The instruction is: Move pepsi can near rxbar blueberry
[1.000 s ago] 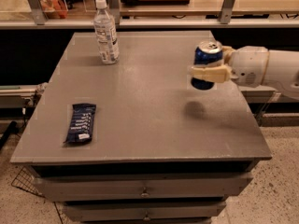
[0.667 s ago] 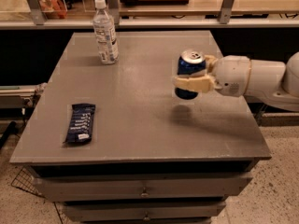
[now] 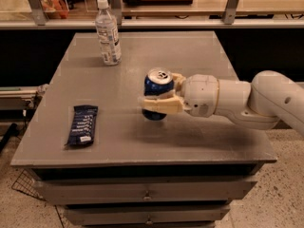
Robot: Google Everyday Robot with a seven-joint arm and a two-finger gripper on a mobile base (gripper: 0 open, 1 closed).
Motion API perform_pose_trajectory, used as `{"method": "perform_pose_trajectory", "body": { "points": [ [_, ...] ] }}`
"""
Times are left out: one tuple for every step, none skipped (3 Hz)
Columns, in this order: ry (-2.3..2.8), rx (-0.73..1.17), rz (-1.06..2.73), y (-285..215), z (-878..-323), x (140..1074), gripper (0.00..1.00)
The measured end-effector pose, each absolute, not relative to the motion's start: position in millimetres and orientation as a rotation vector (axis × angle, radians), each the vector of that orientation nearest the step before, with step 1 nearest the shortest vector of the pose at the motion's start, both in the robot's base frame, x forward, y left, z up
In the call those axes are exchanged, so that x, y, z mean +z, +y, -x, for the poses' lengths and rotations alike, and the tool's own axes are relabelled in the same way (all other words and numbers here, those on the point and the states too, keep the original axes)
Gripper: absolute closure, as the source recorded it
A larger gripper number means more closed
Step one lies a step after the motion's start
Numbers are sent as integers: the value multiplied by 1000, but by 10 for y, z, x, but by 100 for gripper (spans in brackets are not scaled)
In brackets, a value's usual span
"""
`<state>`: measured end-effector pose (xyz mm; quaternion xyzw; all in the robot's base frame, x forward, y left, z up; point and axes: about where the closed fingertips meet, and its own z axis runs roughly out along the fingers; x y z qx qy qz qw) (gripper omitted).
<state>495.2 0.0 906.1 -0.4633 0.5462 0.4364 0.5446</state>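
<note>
The tool (image 3: 156, 93) clamps the pepsi can (image 3: 158, 81), held over the bench (image 3: 190, 56). The rxbar blueberry (image 3: 82, 125) lies flat, well apart.

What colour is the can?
The pepsi can is blue, silver-topped, in the gripper over the table; camera view.

The claw (image 3: 161, 94) reaches in from the right edge of the desk (image 3: 199, 56) and clamps the pepsi can (image 3: 155, 83) upright over the middle. The rxbar blueberry (image 3: 82, 125) lies flat near the front left corner, well apart from the can. A clear plastic bottle (image 3: 108, 32) stands upright near the back left corner
</note>
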Motion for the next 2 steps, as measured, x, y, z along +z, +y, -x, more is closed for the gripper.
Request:
{"method": "perform_pose_trajectory", "body": {
  "points": [
    [1223, 1132, 1130, 506, -4825, 8980, 100],
    [1202, 1166, 1145, 697, -4784, 8909, 100]
  ]
}}
